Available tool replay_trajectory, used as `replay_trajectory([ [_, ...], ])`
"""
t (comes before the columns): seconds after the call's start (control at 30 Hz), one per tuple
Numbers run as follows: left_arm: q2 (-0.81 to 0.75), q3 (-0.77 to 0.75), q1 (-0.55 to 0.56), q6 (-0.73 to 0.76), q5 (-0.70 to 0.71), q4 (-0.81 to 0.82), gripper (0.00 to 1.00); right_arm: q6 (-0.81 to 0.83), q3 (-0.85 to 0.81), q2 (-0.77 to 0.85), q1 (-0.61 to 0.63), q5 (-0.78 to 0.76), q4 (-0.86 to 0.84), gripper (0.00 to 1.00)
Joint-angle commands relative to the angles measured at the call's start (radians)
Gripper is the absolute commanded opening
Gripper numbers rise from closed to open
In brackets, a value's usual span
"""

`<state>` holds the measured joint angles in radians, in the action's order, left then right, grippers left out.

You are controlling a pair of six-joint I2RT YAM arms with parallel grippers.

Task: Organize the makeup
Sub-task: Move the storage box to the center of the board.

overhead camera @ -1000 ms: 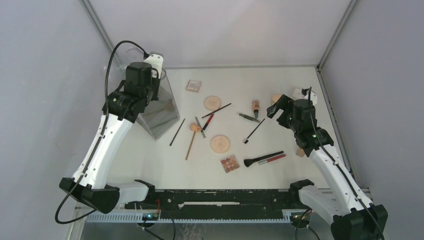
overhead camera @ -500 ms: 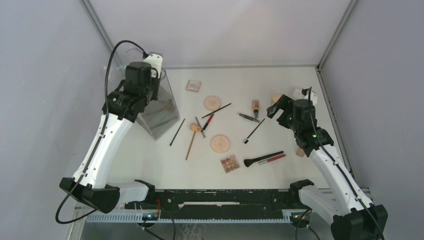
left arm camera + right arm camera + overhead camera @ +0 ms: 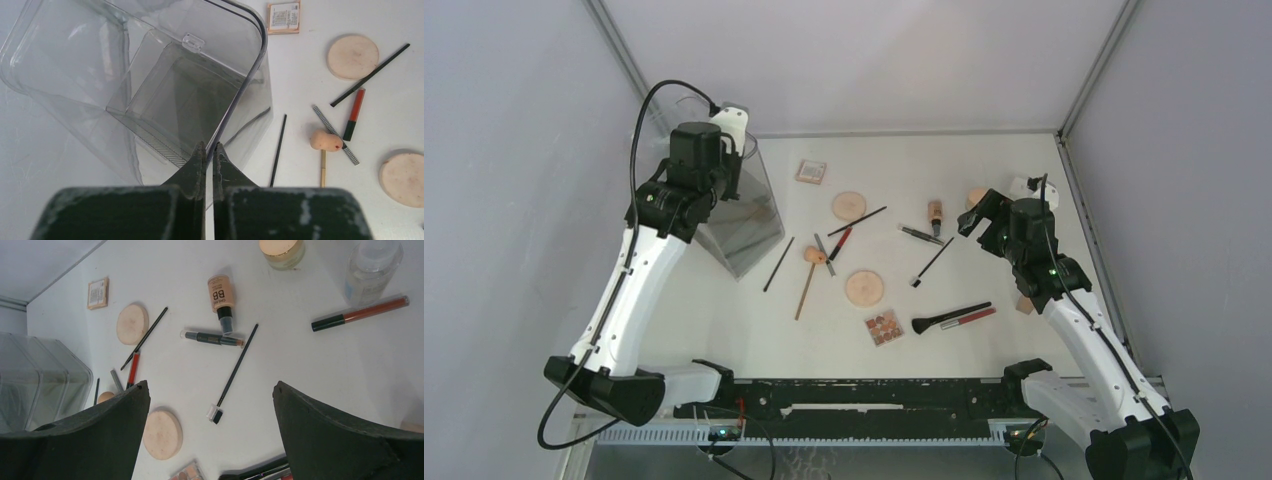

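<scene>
The right gripper (image 3: 210, 385) hangs wide open over the tabletop (image 3: 310, 370), where the makeup lies scattered. Just beneath it is a thin black brush (image 3: 235, 372): light, stiff and apt to roll, so best pinched mid-handle. Beyond that, the tan bottle (image 3: 221, 295) lies on its side, smooth and probably slippery, so grip its body. Far off, the left gripper (image 3: 209, 150) is clamped on the clear box (image 3: 190, 95) wall. No makeup shows in the compartments.

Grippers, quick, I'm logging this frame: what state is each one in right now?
Left gripper: jaws shut on the clear organizer wall.
Right gripper: jaws wide open, holding nothing.
</scene>
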<state>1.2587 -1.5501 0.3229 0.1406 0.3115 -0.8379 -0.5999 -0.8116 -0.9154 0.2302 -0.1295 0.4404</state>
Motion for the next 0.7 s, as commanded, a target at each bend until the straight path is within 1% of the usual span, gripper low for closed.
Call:
replay_trajectory([
  [0.0, 0.025, -0.023, -0.009, -0.061, -0.018, -0.013, 0.00, 0.001, -0.005, 0.008, -0.003, -0.010, -0.020, 0.98],
  [0.2, 0.075, -0.067, -0.009, -0.166, 0.034, 0.047, 0.00, -0.002, -0.005, 0.006, -0.003, -0.011, -0.017, 0.98],
  [0.37, 0.153, -0.138, -0.009, -0.208, 0.109, 0.090, 0.00, -0.001, -0.005, 0.007, -0.004, -0.024, -0.002, 0.98],
  [0.5, 0.255, -0.265, -0.013, -0.206, 0.147, 0.110, 0.00, 0.001, -0.005, 0.007, -0.005, -0.030, 0.004, 0.98],
  [0.67, 0.438, -0.520, -0.018, -0.185, 0.140, 0.042, 0.00, -0.001, -0.001, 0.011, -0.007, -0.038, 0.012, 0.98],
])
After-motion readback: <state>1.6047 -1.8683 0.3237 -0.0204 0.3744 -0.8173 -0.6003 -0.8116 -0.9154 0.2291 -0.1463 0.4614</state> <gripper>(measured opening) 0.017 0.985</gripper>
